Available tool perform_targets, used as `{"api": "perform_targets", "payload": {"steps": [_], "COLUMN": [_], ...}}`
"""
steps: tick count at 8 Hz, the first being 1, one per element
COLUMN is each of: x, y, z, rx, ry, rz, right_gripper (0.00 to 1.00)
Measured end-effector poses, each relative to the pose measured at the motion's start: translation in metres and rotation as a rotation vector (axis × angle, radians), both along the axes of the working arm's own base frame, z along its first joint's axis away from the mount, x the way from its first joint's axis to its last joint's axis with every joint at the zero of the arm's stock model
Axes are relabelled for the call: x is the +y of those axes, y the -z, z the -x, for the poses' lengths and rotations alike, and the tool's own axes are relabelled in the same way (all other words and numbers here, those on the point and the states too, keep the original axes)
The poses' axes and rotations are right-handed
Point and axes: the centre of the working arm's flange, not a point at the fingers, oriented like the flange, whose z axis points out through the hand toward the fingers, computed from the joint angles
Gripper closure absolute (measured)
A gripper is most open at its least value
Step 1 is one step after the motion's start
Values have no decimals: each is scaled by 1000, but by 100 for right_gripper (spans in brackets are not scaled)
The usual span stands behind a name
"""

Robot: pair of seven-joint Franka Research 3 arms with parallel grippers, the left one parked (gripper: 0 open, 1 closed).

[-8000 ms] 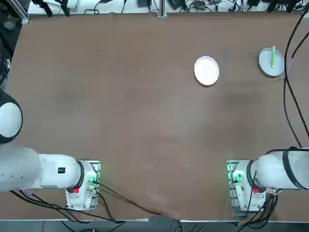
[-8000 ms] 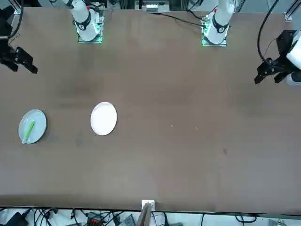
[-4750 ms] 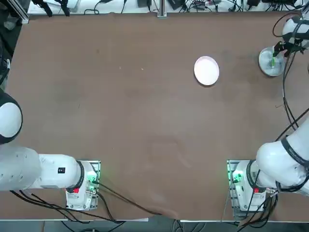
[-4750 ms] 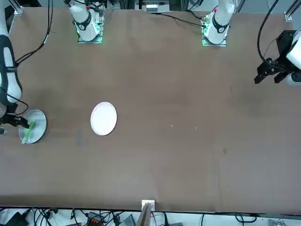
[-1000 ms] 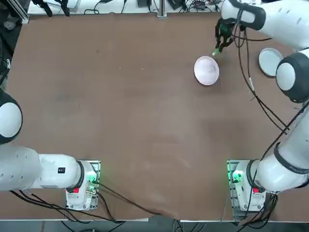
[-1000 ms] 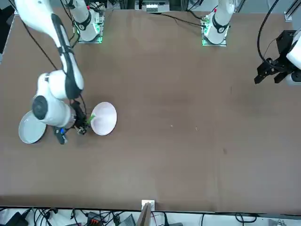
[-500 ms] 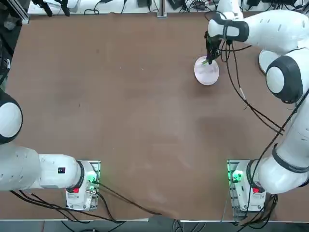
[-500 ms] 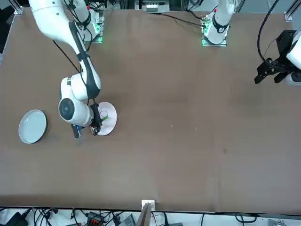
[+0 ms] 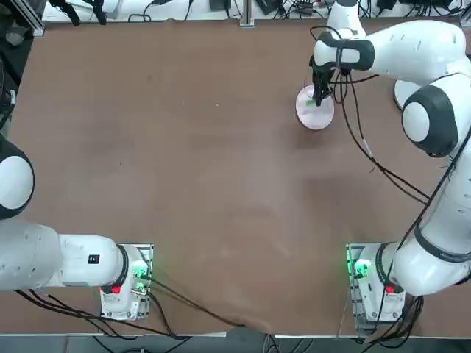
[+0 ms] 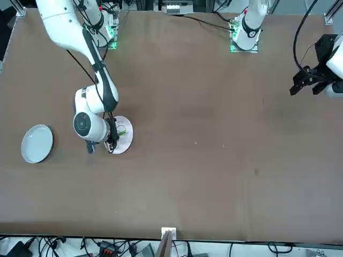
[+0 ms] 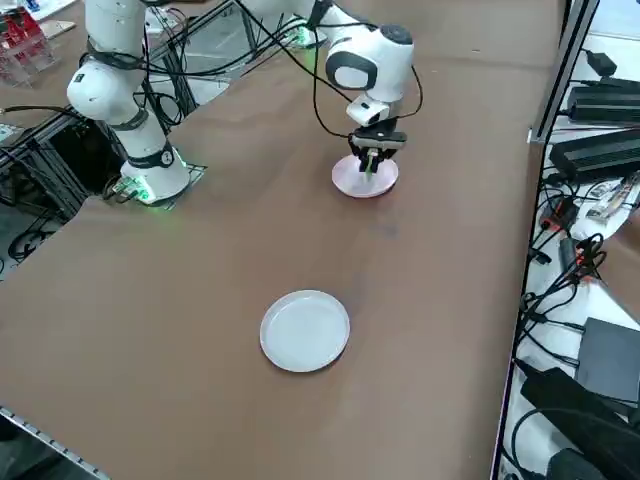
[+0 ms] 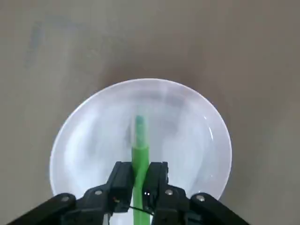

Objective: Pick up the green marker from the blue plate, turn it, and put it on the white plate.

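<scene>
We see the right gripper [image 12: 139,176] with its fingers clamped on the green marker [image 12: 139,150], whose long axis points straight out between them over the middle of the white plate [image 12: 197,122], at the frame's centre.

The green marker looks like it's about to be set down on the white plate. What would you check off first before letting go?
1. Marker held: the right gripper has its fingers shut on the green marker. Ok.
2. Marker over the target: its free end lies over the middle of the white plate. Ok.
3. Source emptied: the blue plate is bare. Ok.
4. Marker resting on the plate before release: cannot tell, no view shows contact.
5. Landing spot free: nothing else lies on the white plate. Ok.
6. Marker turned as required: cannot tell from this moment alone.
</scene>
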Motion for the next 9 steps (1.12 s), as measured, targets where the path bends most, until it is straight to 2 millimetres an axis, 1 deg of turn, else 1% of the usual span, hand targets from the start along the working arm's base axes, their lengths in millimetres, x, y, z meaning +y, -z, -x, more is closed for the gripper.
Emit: {"api": "perform_targets", "payload": {"steps": [2, 4, 5, 7, 8, 9], "x": [-3, -6, -7, -5, -4, -4], "y": [11, 16, 17, 15, 7, -10], "z": [4, 4, 4, 2, -3, -12], "rx": [5, 11, 11, 4, -13, -30], "ry": [22, 50, 54, 52, 50, 30], "rz": [8, 17, 18, 16, 11, 4], "right_gripper": [85, 83, 71, 37, 19, 0]}}
